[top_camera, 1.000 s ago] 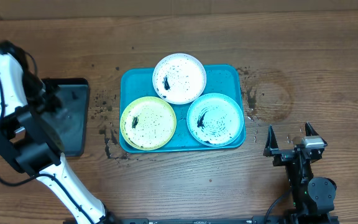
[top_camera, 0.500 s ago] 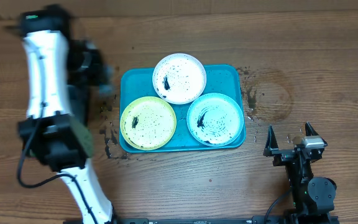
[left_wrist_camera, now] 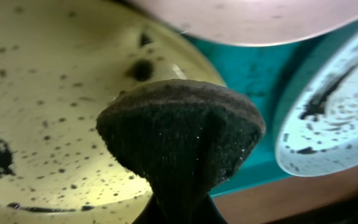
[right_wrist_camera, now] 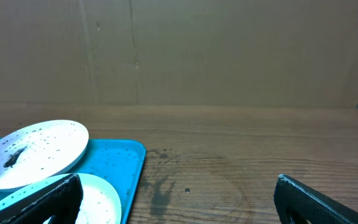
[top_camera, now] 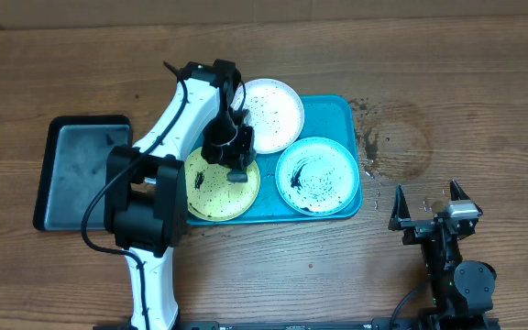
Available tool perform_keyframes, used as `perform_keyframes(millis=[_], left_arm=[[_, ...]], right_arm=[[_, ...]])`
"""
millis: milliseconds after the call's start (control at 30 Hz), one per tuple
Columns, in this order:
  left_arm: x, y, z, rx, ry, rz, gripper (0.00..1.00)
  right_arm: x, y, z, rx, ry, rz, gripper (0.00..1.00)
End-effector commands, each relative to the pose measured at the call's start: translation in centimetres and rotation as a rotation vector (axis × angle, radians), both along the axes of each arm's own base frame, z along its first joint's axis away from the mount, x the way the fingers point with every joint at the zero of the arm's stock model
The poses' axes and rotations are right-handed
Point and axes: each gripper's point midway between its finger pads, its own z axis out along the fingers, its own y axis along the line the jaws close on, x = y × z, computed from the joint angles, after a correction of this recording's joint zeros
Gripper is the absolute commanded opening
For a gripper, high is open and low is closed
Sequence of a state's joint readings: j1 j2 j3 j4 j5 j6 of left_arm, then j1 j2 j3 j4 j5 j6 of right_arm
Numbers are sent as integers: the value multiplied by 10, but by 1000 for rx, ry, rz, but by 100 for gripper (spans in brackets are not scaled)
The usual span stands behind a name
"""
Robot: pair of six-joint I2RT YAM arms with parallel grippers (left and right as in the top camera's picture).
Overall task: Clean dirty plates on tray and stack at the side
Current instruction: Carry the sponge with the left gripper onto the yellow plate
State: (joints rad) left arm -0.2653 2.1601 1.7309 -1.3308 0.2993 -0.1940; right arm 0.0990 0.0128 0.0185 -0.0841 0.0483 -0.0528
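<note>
The left gripper (top_camera: pixel 235 167), pinching a dark sponge (left_wrist_camera: pixel 182 134), has swung across from the black tray (top_camera: pixel 81 174) and now hangs over the yellow-green plate (top_camera: pixel 211 188). I cannot tell whether the sponge touches it. That plate, the white plate (top_camera: pixel 278 110) and the aqua plate (top_camera: pixel 319 174) lie unmoved on the tray (top_camera: pixel 333 108), still speckled, and the sponge looks about to be set down on the yellow-green one. The right gripper (top_camera: pixel 426 203) stays wide, well apart at the worktop's (top_camera: pixel 429 73) right.

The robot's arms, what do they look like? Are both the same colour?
No. The left arm has white shells with black joints and a thin black cable looping alongside. The right arm is all black, bar a small silver block behind its claw, which has two pointed black fingers.
</note>
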Motion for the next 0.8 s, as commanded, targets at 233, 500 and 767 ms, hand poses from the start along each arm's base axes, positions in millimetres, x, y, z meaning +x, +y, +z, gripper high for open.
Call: perform_keyframes(millis=[233, 500, 767], left_arm=[[-17, 36, -18, 165, 43, 67, 38], [-2, 49, -9, 196, -3, 85, 55], [89, 103, 142, 59, -398, 315, 59]], right_arm=[[0, 1, -2, 0, -1, 5, 100], [0, 1, -3, 0, 0, 5, 100], [0, 1, -3, 0, 0, 5, 100]])
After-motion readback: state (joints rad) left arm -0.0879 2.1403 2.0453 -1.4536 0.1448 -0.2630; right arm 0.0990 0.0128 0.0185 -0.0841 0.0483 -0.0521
